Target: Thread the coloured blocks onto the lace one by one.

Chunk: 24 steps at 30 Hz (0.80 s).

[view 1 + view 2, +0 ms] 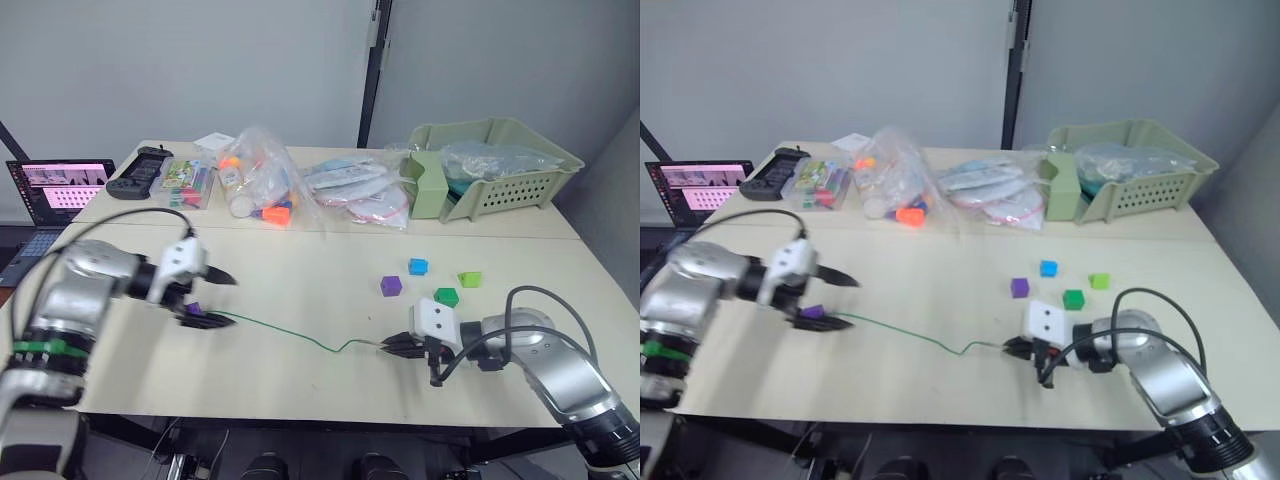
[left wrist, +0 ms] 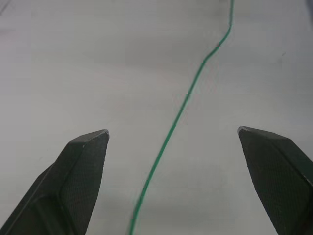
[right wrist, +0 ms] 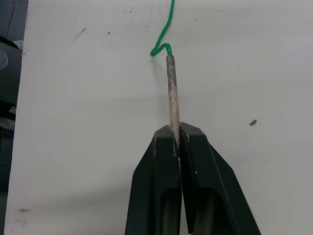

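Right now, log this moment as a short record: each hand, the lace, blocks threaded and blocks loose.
left hand: open, by the purple block at the lace's far end
right hand: shut on the lace's stiff tip
lace: lies across the table between the hands
threaded: purple block sits at the lace's end, seemingly on it
loose blocks: second purple block, blue block, dark green block, lime block

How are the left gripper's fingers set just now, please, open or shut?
Open. The left gripper has its two fingers spread wide apart, with the lace running untouched between them.
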Available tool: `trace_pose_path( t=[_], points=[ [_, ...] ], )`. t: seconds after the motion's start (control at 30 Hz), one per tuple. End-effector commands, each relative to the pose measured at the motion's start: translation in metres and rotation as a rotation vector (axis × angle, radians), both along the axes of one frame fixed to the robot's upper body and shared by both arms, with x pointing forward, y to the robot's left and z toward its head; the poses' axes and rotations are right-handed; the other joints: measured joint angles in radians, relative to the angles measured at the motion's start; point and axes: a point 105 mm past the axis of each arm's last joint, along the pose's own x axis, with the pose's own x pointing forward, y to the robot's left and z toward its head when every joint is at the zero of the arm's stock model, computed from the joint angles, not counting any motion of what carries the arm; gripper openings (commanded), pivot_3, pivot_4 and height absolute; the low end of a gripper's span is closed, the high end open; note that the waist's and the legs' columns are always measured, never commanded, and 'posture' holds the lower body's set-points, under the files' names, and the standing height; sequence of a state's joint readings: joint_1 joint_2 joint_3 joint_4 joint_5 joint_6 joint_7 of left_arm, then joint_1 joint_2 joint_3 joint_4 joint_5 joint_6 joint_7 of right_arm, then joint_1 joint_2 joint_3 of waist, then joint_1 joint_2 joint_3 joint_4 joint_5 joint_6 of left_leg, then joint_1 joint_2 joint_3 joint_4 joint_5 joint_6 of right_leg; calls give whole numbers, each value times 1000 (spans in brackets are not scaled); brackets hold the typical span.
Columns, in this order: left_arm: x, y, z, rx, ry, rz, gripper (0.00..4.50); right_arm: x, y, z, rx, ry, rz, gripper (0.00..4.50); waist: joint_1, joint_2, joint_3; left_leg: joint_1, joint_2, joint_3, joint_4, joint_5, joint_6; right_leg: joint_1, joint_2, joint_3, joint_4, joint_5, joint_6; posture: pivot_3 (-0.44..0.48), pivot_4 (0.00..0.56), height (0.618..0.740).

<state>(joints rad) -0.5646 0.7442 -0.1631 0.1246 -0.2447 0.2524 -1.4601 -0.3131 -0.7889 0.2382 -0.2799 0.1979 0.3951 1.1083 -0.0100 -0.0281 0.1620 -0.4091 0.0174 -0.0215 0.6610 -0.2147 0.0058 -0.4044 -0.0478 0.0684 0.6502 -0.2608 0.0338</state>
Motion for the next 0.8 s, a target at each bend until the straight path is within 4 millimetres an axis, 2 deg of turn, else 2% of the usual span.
trace_pose_path(
  t=[0.03, 0.07, 0.13, 0.2, 0.43, 0.73, 0.8],
  points=[
    [-13, -40, 2, -53, -2, -42, 4449, 3, 5, 5, -20, -30, 12, 0, -3, -2, 1, -1, 0, 0, 0, 0, 0, 0, 0, 0, 0, 0, 0, 0, 150, 740],
    [-14, -46, 1, -60, 0, -42, 4449, 3, 6, 5, -21, -29, 12, 0, -4, -2, 1, -1, 0, 0, 1, 0, 0, -1, 1, 0, 0, 0, 0, 0, 150, 740],
    [-11, -84, -12, -78, -31, -29, 4449, 3, 11, 4, -40, -25, 21, 0, -6, -1, 1, -1, 1, -1, 1, 0, 0, -1, 2, 0, 1, 0, 0, 0, 150, 740],
    [-11, -102, -17, -85, -36, -20, 4449, 3, 14, 5, -47, -24, 25, 0, -3, -1, 1, 2, 0, -1, 1, 0, 0, 0, 2, 0, 3, 0, 0, 0, 150, 740],
    [-20, -117, -24, -50, -20, -16, 4449, 2, 17, 8, -51, -24, 15, 0, -7, -1, 1, 2, 0, -1, 1, 0, 0, -1, 2, 1, 6, 0, 0, 0, 150, 740],
    [-20, -116, -26, -33, -16, -4, 4449, 0, 16, 8, -51, -17, 6, 0, -3, -1, 1, 2, -1, -1, 1, 0, 0, -1, 2, 1, 4, 0, 0, 0, 150, 740],
    [-19, -116, -26, -30, -20, -7, 3894, 0, 16, 8, -51, -16, 4, 0, -3, -1, 1, 2, -1, -1, 1, 0, 0, -1, 2, 1, 4, 0, 0, 0, 150, 740]
  ],
)
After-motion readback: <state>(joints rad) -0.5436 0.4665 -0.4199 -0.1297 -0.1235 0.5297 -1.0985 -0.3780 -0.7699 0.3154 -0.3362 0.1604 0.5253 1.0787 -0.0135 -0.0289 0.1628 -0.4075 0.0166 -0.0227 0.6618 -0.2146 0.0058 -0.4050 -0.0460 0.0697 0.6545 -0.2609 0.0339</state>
